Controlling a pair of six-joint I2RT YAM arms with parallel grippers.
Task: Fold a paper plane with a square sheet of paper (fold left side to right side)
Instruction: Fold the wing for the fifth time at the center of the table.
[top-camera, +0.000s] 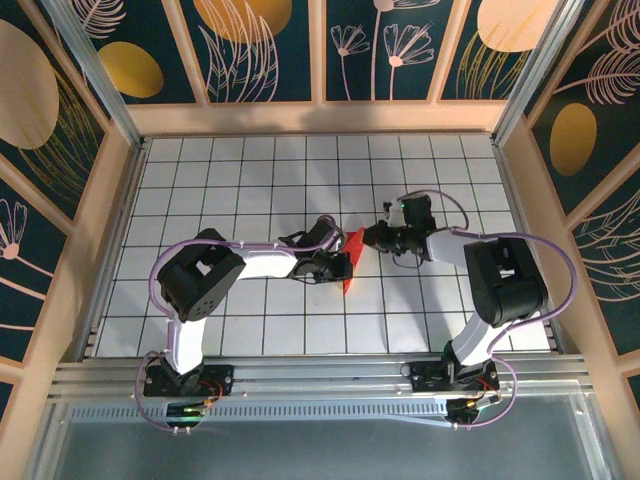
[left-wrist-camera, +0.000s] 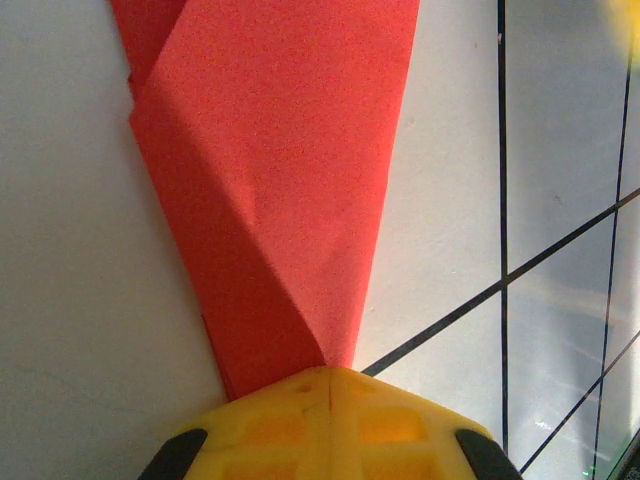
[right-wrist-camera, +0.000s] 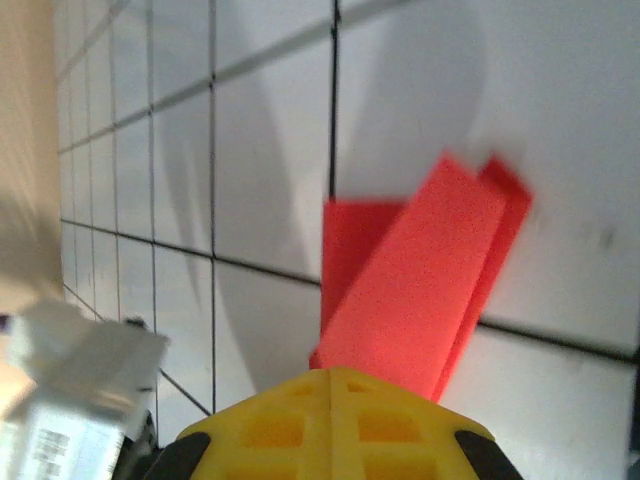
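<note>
The square sheet of paper (top-camera: 347, 280) is bright red and folded into a slim, tapering dart with layered creases, at the middle of the white grid table. My left gripper (top-camera: 338, 262) comes at it from the left. In the left wrist view its yellow fingers (left-wrist-camera: 330, 378) are shut on the narrow end of the paper (left-wrist-camera: 290, 180), which fans out wider away from them. My right gripper (top-camera: 366, 238) reaches in from the right. It (right-wrist-camera: 333, 375) is shut close to another end of the paper (right-wrist-camera: 420, 280), whose folded flaps rise off the table.
The white grid table (top-camera: 260, 180) is walled by wooden rails at the left (top-camera: 112, 220), back (top-camera: 320, 118) and right (top-camera: 530, 220). An aluminium rail (top-camera: 320, 372) runs along the near edge by the arm bases. A blurred white block (right-wrist-camera: 80, 390) sits at the right wrist view's lower left.
</note>
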